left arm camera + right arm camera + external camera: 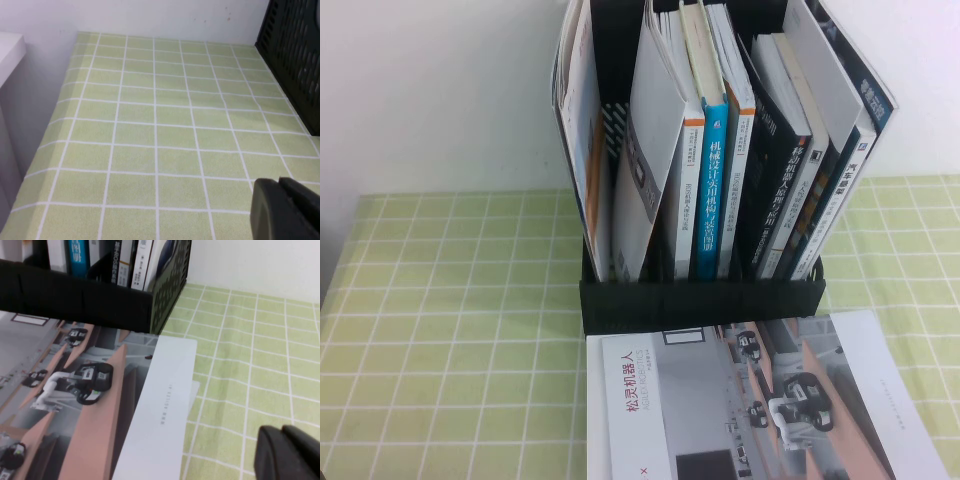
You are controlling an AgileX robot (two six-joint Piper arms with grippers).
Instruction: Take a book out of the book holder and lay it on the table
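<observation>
The black book holder (700,300) stands at the back of the table (450,330), its slots full. The book (590,190), thin and white with an orange strip, stands in a middle slot. Neither gripper shows in the high view. In its wrist view, my left gripper (279,182) is shut on nothing, low over bare green cloth (150,125), with the holder's latticed side (295,60) off to one side. My right gripper (281,430) is also shut and holds nothing. It hovers over cloth (250,340) beside the holder's front lip (75,300).
A thin magazine (770,400) with a grey-and-peach photo of black robots lies flat in front of the holder, also seen in the right wrist view (90,405). Thick blue-spined (710,190) and black-spined (790,190) books fill the other slots. A white wall stands behind.
</observation>
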